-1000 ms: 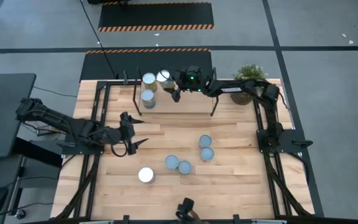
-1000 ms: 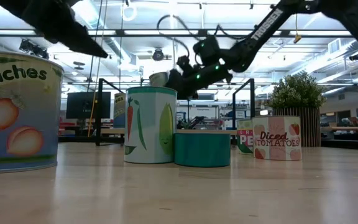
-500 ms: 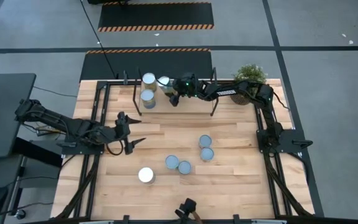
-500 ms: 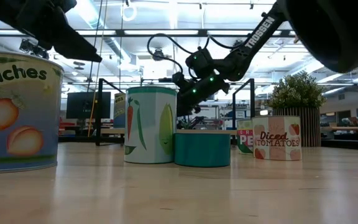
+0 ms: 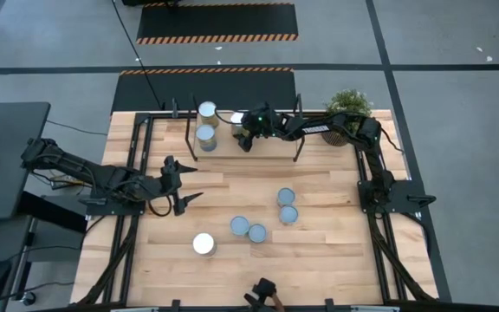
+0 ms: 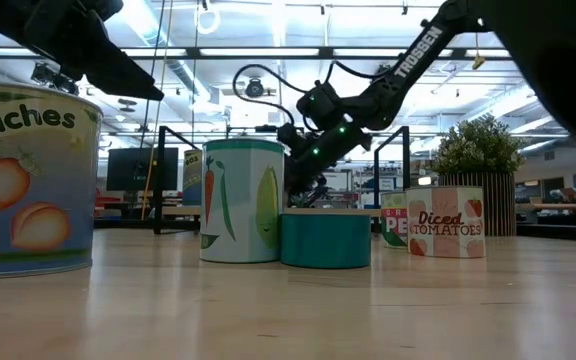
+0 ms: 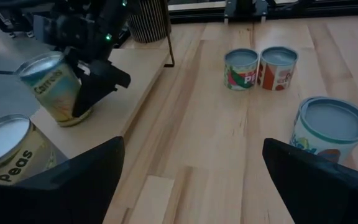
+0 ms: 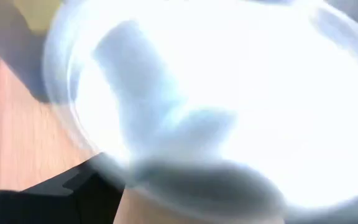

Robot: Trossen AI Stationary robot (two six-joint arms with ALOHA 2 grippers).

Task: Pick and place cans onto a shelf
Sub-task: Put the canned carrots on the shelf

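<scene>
Gripping the carrots can (image 7: pixel 53 87) by its rigid, smooth sidewall, my right gripper (image 7: pixel 98 84) tilts it onto the shelf (image 7: pixel 126 81); it looks dense and slip-prone.

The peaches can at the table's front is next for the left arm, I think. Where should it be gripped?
Judging by its upright pose, grip the peaches can across its round side wall, coming down from above; the left gripper hovers open nearby.
</scene>
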